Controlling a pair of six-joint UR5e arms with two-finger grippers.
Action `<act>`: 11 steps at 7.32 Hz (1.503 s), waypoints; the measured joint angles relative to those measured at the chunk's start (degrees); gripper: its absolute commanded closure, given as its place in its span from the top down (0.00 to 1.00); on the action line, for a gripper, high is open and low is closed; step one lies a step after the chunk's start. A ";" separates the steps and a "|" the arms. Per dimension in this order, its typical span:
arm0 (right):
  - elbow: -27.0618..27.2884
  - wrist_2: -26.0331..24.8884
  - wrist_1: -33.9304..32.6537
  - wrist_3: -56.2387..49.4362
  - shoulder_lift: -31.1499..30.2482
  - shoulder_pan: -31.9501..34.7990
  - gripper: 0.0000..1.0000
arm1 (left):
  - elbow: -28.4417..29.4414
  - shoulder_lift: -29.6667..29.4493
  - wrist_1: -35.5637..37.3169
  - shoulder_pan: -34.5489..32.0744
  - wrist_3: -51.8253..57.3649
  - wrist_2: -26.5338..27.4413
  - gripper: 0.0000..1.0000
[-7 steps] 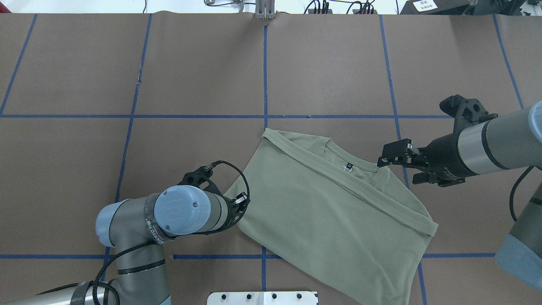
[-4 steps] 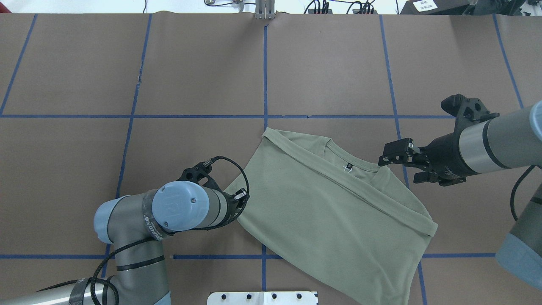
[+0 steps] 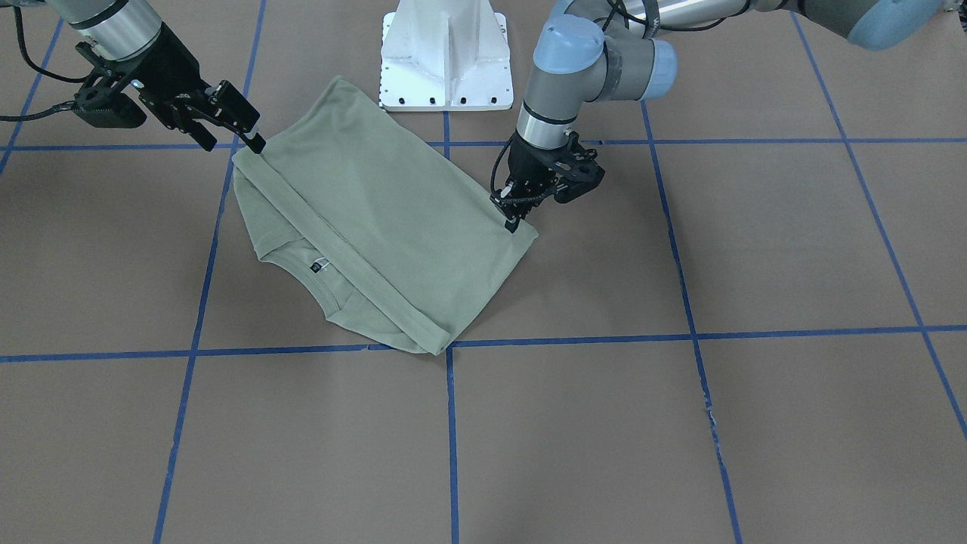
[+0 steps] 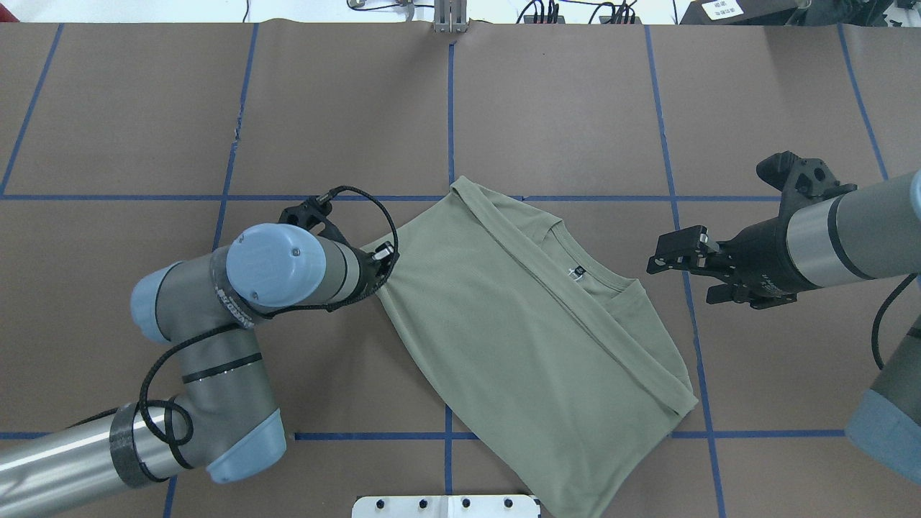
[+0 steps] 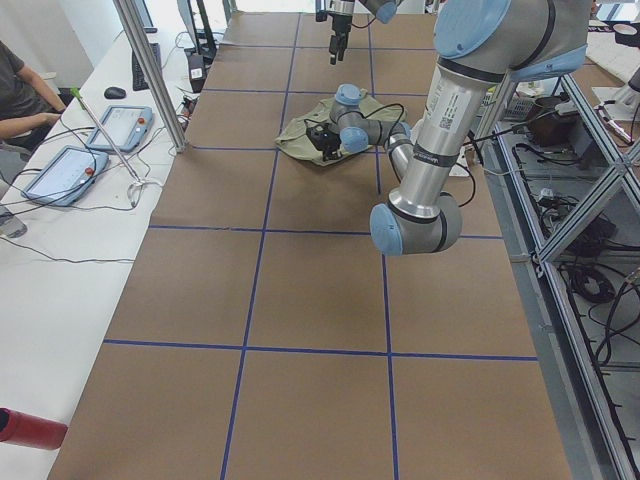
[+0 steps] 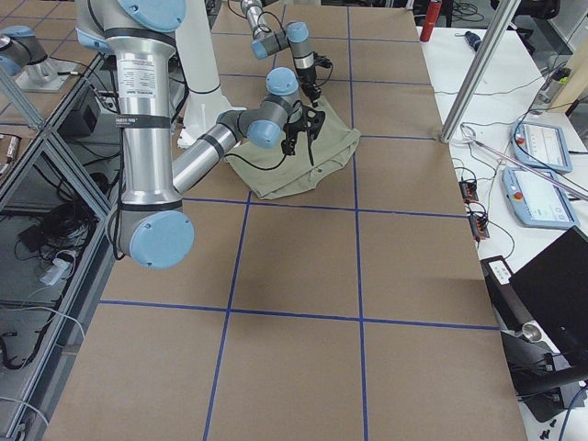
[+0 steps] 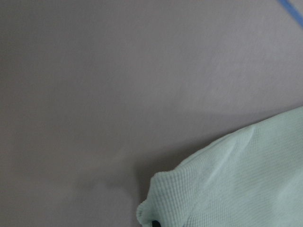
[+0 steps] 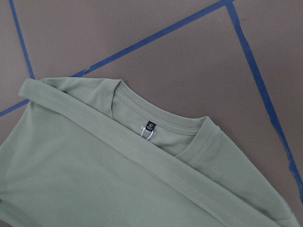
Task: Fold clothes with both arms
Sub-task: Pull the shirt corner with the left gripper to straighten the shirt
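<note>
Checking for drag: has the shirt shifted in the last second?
Yes. In the overhead view the shirt slid away from the robot: its far corner now crosses the horizontal blue tape line, which it lay short of before.

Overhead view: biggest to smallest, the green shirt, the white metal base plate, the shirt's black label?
Pale sage-green knit shirt
White metal base plate, cut off by the frame
Small black neck label

Even bright light, soft faint shadows, fixed views sharp, left wrist view blurred, dim
</note>
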 measured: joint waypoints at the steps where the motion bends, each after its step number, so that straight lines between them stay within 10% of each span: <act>1: -0.25 -0.02 0.03 -0.03 0.03 0.58 1.00 | 3.06 -1.79 -0.12 -2.36 2.42 0.72 0.00; 8: -1.41 -0.76 0.10 0.02 1.14 1.64 1.00 | 35.15 -18.98 -18.38 -11.42 16.76 7.41 0.00; 9: -1.71 -0.84 0.10 0.02 1.38 1.66 1.00 | 40.07 -20.72 -22.70 -11.70 18.92 9.58 0.89; 11: -2.05 -0.92 0.09 -0.03 2.14 1.67 1.00 | 43.85 -21.69 -25.78 -11.93 23.46 11.96 1.00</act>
